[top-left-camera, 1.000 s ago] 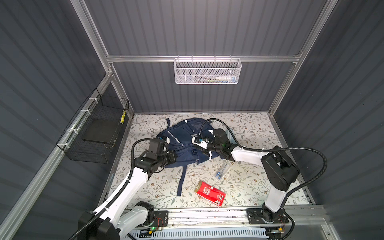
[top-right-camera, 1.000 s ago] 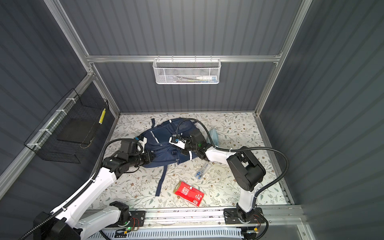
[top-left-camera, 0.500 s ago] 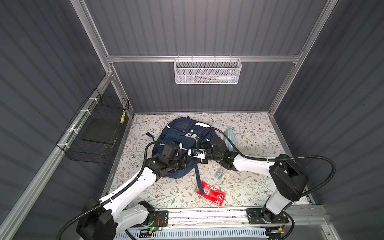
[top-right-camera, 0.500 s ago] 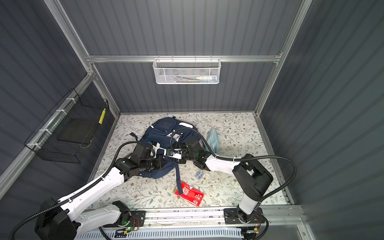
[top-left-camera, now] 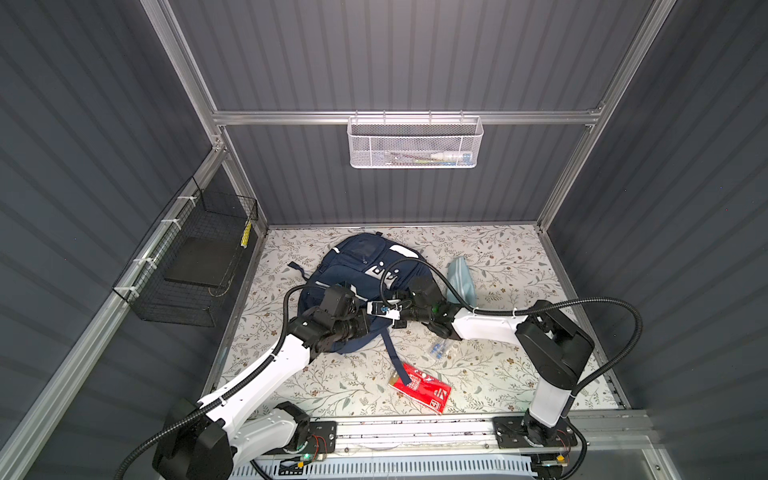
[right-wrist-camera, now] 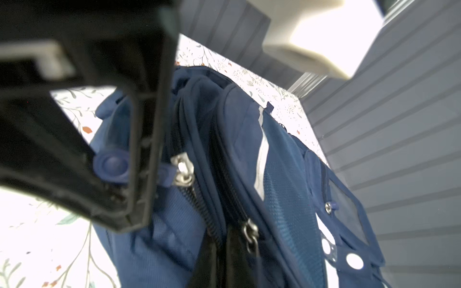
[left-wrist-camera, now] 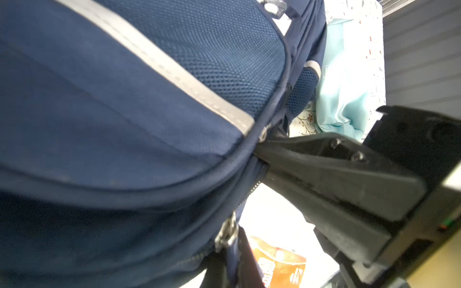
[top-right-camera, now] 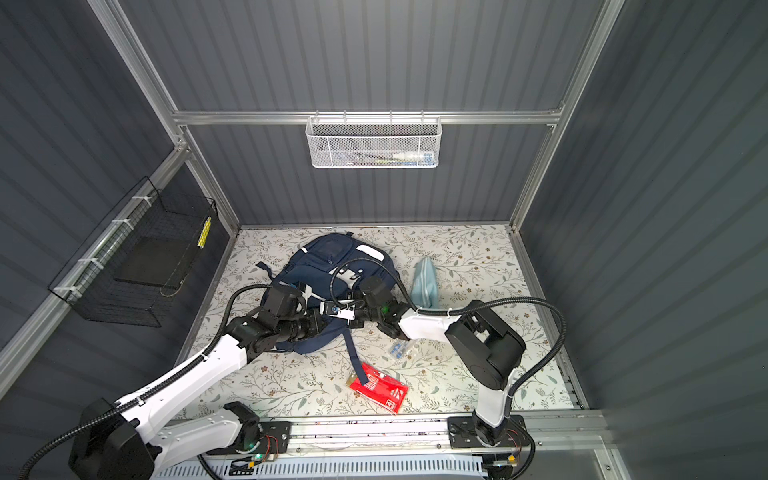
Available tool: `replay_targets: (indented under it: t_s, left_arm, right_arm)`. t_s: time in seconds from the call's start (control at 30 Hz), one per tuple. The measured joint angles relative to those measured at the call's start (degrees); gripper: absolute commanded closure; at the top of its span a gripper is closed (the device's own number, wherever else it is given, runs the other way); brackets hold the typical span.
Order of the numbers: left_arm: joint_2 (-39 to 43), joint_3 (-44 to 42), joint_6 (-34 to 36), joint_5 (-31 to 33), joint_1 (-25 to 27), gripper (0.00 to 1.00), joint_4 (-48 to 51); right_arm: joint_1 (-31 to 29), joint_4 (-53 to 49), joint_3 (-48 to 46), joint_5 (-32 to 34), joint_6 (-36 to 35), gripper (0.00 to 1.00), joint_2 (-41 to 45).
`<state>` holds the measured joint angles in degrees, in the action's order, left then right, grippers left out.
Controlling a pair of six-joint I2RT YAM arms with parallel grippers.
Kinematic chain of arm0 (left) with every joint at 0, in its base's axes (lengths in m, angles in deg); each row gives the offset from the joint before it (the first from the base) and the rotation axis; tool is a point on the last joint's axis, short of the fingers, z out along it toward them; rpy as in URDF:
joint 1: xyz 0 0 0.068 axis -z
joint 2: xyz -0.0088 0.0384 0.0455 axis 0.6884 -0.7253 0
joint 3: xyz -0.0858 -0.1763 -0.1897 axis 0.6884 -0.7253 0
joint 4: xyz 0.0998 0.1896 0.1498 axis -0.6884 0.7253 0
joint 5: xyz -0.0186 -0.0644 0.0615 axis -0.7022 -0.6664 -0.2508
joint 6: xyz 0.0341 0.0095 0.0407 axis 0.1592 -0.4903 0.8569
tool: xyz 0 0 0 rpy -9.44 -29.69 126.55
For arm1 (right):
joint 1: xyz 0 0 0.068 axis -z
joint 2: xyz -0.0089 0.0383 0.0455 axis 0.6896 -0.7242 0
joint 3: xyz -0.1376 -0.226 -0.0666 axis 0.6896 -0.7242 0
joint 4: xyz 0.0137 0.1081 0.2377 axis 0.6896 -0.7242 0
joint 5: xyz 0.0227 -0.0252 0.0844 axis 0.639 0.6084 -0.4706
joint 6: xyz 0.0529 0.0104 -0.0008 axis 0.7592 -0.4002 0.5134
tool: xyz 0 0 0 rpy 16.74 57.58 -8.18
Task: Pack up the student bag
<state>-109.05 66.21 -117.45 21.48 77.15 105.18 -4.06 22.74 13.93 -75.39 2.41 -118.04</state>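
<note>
As the left fingers [left-wrist-camera: 324, 169] are pinching, fully closed, a blue zip pull on the student bag [top-left-camera: 357, 266], the bag is lying front-up on the floral worktop [top-left-camera: 498, 257], left of centre and towards the back wall. The right fingers [right-wrist-camera: 50, 154], likewise closed, are gripping the bag's fabric edge beside the zip. Packing is, by judgement, only beginning: a red packet [top-left-camera: 424, 388], partly under a loose strap [top-left-camera: 392, 357], a small clear packet [top-left-camera: 440, 347] and a light-blue pouch [top-left-camera: 461, 278] are all lying outside the bag, waiting for a compartment to be opened.
</note>
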Motion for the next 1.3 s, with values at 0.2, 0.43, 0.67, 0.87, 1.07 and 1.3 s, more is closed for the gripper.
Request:
replay_targets:
  t_s: [0.2, 0.43, 0.67, 0.87, 1.07, 1.3]
  left_arm:
    - [0.31, 0.02, 3.58, -2.89, -6.23, 0.97, 1.33]
    - [0.72, 1.09, 9.6, -5.35, -15.96, 0.88, 4.17]
    - [-1.77, 1.29, 15.37, -15.93, -27.96, 1.0, 4.02]
    - [2.86, -1.25, 13.25, -16.04, -22.64, 1.0, 2.23]
    - [8.74, -1.9, 4.04, -6.67, -9.05, 1.0, 1.92]
    - [3.37, -1.7, -1.16, -2.03, 0.13, 1.0, -0.07]
  right_arm:
    - [1.7, 1.22, -2.84, -2.32, 0.15, 1.0, 1.79]
    - [3.17, 1.42, -3.85, -4.35, 0.31, 1.0, 3.23]
    - [5.57, 3.8, -4.72, -7.89, 1.44, 1.0, 3.58]
    - [7.89, 3.74, -5.07, -9.2, 4.11, 0.88, 3.63]
    - [9.73, 4.0, -7.5, -3.89, 7.17, 0.51, 5.92]
    - [0.46, -0.35, -8.94, 1.25, 6.84, 0.5, 14.34]
